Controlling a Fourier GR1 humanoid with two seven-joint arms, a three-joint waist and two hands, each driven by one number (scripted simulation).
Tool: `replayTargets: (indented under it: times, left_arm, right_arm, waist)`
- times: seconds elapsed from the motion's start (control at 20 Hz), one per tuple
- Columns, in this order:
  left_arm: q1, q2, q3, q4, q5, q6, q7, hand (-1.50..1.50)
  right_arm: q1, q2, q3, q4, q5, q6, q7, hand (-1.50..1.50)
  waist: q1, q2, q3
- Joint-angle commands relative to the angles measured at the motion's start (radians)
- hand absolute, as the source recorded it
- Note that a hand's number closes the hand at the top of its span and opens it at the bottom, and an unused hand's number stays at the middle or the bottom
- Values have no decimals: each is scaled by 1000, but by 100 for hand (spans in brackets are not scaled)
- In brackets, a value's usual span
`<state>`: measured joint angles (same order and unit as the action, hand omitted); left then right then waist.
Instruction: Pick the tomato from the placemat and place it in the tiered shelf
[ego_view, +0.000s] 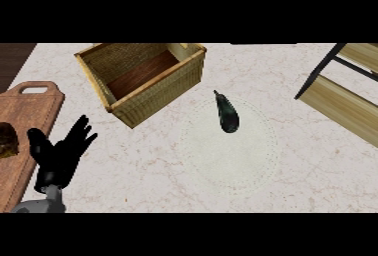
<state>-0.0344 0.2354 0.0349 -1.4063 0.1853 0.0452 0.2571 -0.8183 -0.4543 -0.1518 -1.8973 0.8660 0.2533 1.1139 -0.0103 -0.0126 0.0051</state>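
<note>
Eggplant (227, 115) on placemat (230, 162); left hand (59, 154) fingers straight.

No readable text or labels anywhere

The marble counter (310, 175) bears a wicker box (159, 100) and a round placemat (229, 160). A cutting board (29, 117) lies at left, a shelf (338, 104) at right.

1 ea.: eggplant (228, 116), basket (166, 95), board (26, 120), shelf (343, 102)
</note>
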Motion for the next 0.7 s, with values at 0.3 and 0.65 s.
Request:
replayTargets:
  times: [0.3, 0.65]
  left_arm:
    - [13, -21, -24, 17, -6, -10, 45, 0]
    - [59, -13, -26, 6, -21, -31, 14, 0]
  right_arm:
    - [-209, -188, -171, 273, -39, 135, 20, 150]
    - [-187, -291, -270, 477, -131, 167, -185, 150]
  waist:
    - [18, 12, -6]
    - [21, 14, -5]
